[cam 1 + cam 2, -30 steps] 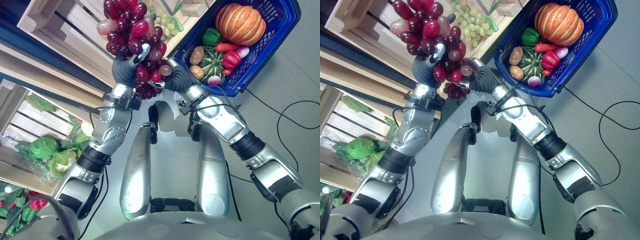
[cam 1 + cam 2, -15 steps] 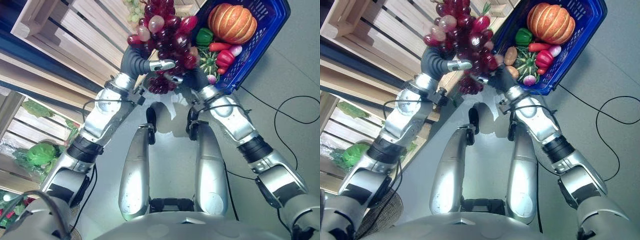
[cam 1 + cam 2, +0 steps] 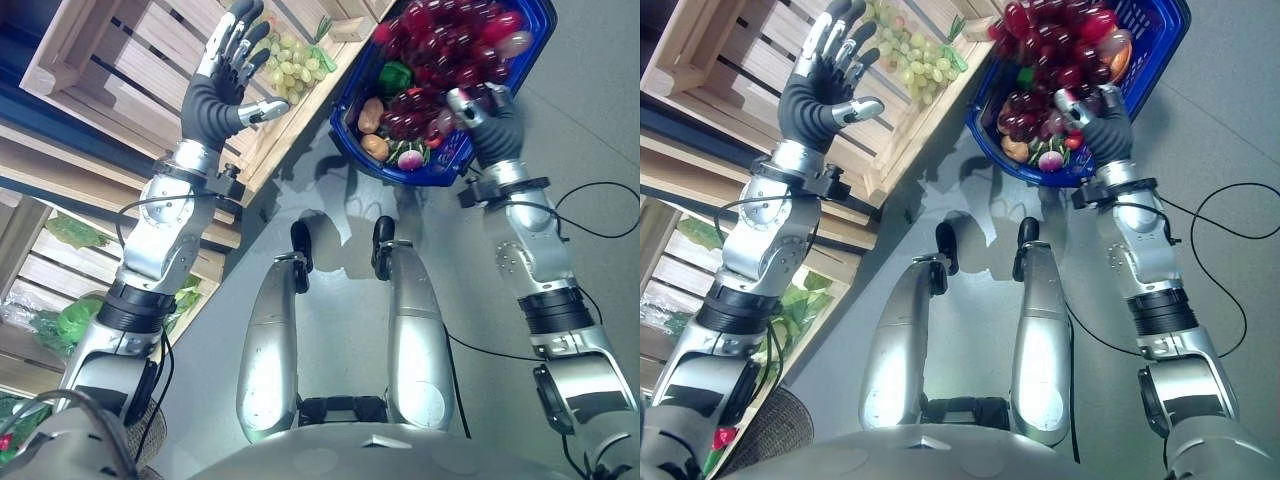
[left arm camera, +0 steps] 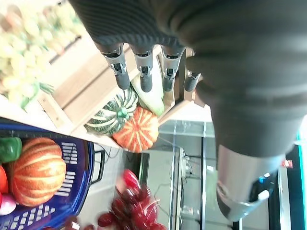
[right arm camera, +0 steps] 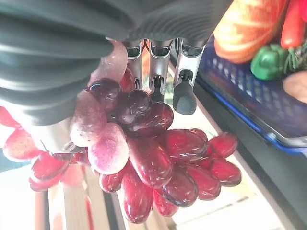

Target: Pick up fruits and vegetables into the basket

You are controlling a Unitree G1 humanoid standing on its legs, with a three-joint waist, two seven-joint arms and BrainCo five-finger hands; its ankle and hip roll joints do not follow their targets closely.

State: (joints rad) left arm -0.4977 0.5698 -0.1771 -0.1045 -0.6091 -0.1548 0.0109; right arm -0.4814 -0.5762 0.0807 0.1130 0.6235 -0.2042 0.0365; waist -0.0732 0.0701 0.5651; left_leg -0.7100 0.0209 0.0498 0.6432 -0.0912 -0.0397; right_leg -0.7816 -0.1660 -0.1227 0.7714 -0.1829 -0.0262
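While over basket [image 3: 545, 20]: grapes [image 3: 445, 45], R hand [image 3: 490, 120].

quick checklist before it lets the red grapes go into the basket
1. Red grapes held by right hand: ok, fingers curl round the near side of the bunch.
2. Bunch over the blue basket: ok in the eye views, it hangs above the basket's contents.
3. Left hand clear of the bunch: ok, open and raised by the wooden crate with the green grapes.
4. Free space in the basket: cannot tell, the bunch hides most of it; green pepper and potato lie beneath.
5. Height above the contents: cannot tell.
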